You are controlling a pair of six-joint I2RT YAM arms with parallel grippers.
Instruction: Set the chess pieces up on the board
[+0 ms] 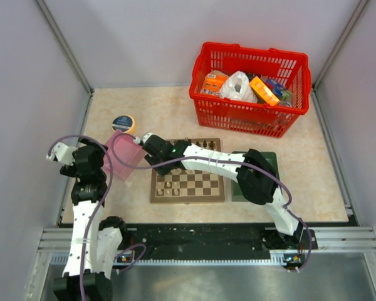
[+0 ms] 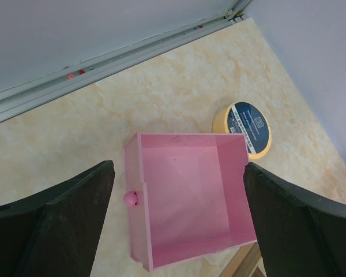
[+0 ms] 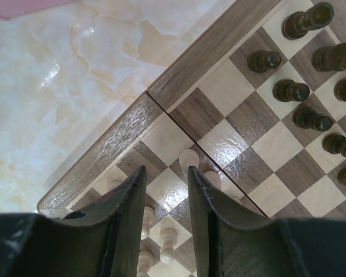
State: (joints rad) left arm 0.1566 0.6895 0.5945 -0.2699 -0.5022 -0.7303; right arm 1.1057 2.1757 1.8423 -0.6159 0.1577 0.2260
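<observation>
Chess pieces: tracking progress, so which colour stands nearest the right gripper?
The pale cream pieces, clustered by the right gripper; the dark brown pieces stand rows away across the board.

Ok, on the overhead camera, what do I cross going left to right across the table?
Pink box → chessboard → green tray. Tape roll and red basket overlap these, so they are left out.

Red basket (image 1: 250,116), pink box (image 2: 184,196), tape roll (image 2: 248,128), green tray (image 1: 271,157)
</observation>
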